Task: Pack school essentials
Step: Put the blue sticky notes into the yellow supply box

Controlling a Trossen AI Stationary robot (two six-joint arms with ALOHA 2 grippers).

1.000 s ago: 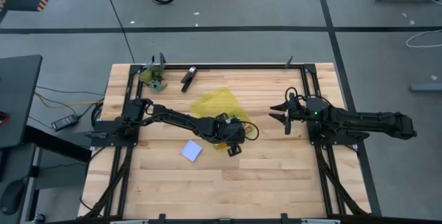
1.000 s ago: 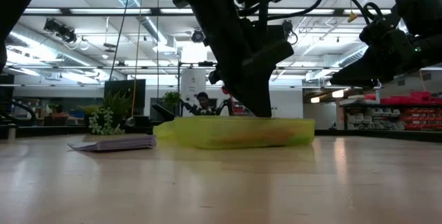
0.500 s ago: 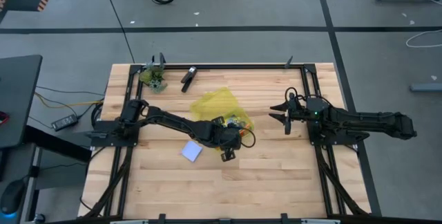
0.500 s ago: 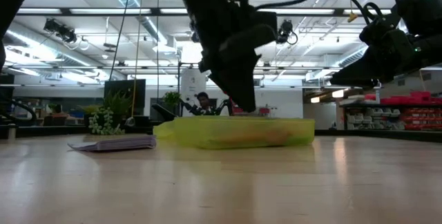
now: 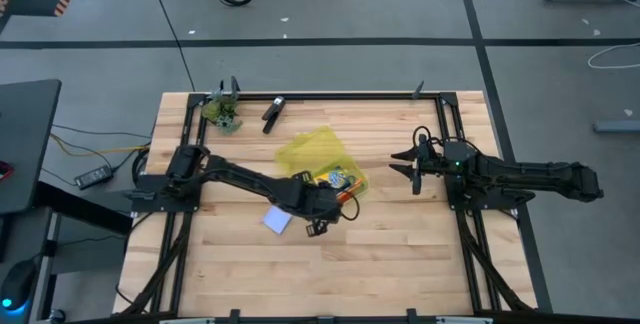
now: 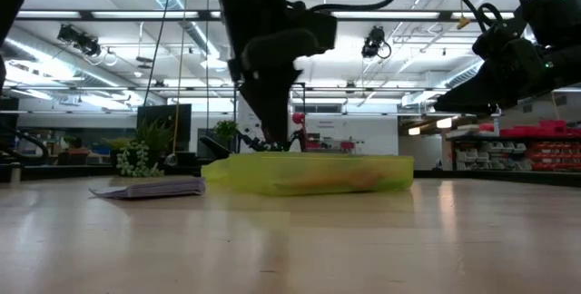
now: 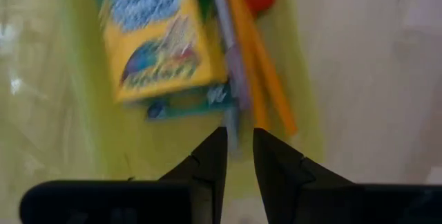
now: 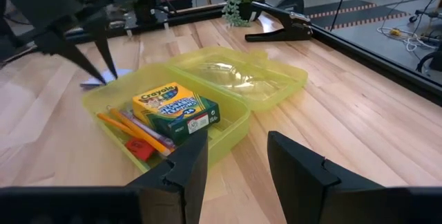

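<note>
The translucent yellow case (image 5: 322, 161) lies open mid-table, its lid (image 8: 242, 79) flat on the far side. In its base rest the yellow-green crayon box (image 8: 176, 106), orange and pink pencils (image 7: 255, 72) and the red eraser (image 8: 140, 148). Scissors do not plainly show. The pale note pad (image 5: 278, 219) lies flat on the wood, left of the case. My left gripper (image 5: 318, 228) hovers above the case's near rim, between case and pad, fingers pointing down with a narrow gap, holding nothing. My right gripper (image 5: 410, 162) waits open, right of the case, above the table.
A black clip-like object (image 5: 272, 112) and a small potted plant (image 5: 222, 112) sit near the far left corner. Dark frame rails (image 5: 300, 95) border the table. Bare wood stretches along the near side and between the case and my right arm.
My left gripper has risen out of the case's base and moved toward the table's left and near edge, toward the note pad. The case and its contents have stayed in place. My right arm has kept still.
</note>
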